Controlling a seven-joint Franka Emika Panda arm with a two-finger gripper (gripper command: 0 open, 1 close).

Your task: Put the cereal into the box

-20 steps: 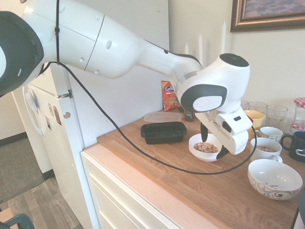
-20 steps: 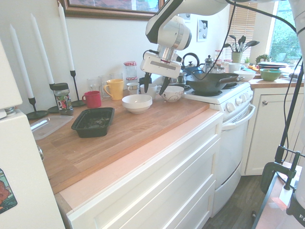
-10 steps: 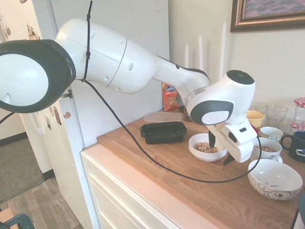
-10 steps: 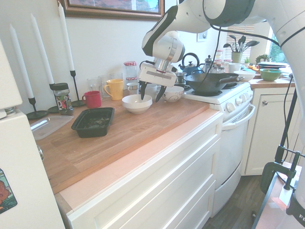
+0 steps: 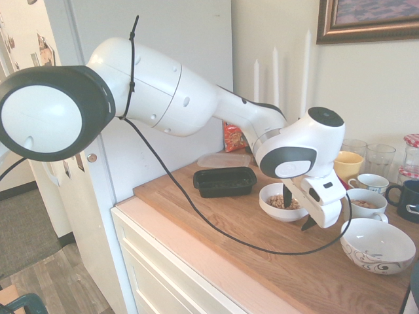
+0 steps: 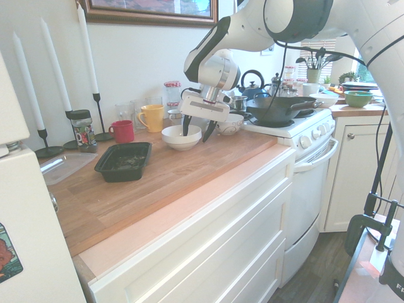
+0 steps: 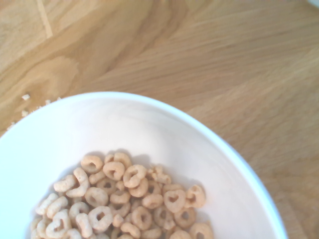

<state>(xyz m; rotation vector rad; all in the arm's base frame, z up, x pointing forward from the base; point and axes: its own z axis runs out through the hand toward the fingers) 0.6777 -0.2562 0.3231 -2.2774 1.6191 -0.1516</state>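
Tan ring-shaped cereal [image 7: 124, 199] is heaped in the bottom of a white bowl [image 5: 273, 208] that stands on the wooden bench [image 5: 262, 248]. The gripper [image 6: 194, 130] is angled steeply down at the bowl, with its jaws spread wide and nothing held between them. In the first exterior view one dark finger is seen inside the bowl, over the cereal, while the other is seen outside it, past the rim on the side toward the patterned bowl [image 5: 377, 244]. The rim therefore appears to lie between the two fingers, which would suit a pinch on the bowl's wall; whether either finger touches the bowl cannot be told.

The box [image 5: 224, 181], a shallow black tray, lies on the same bench close beside the bowl, toward the bench's end by the refrigerator [image 5: 72, 176]. Its long axis runs roughly along the line from the bowl toward it. No cereal is seen in it.

The cereal's ring shape and a few crumbs on the wood beside the bowl are shown only by the wrist view, where the fingers and the box are out of sight. The spread of the jaws and the gap between bowl and box are shown only by the two exterior views. In the second exterior view the cereal itself is hidden by the bowl's wall.
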